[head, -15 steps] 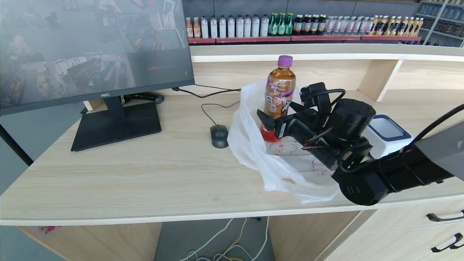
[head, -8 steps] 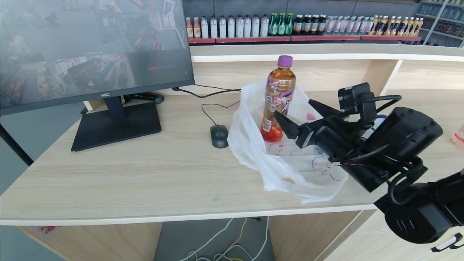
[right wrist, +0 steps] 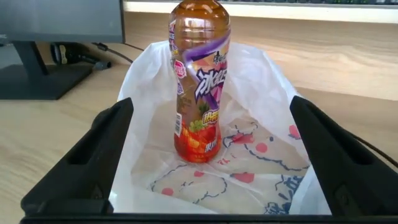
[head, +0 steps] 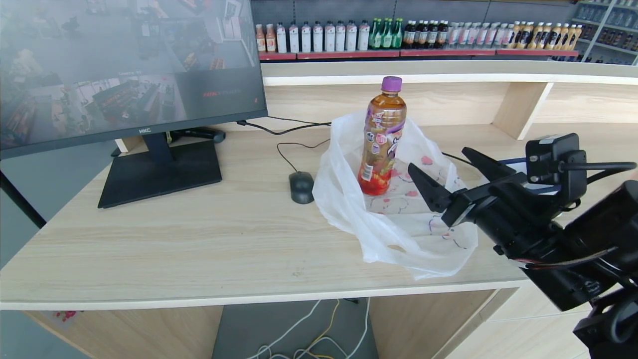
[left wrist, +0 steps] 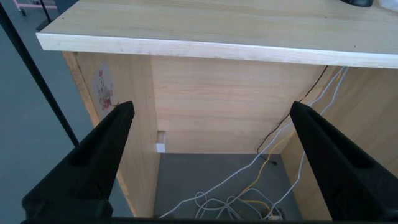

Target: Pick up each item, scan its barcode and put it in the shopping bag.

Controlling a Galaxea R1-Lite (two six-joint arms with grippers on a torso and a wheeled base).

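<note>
The bottle (head: 383,137) stands upright inside the shopping bag (head: 349,199), centre of the head view, on the table (head: 199,239). The right tool (head: 441,160), just right of the bag, has its fingers apart and empty. The left tool (left wrist: 211,109) is likewise spread, facing the table's front edge. This item looks done; whether more wait, I can't tell.

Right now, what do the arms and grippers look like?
The right arm is matte black with bulky rounded joints, a boxy camera block on the wrist and a black cable. Both the right gripper and left gripper have black, tapered, wedge-shaped fingers.
</note>
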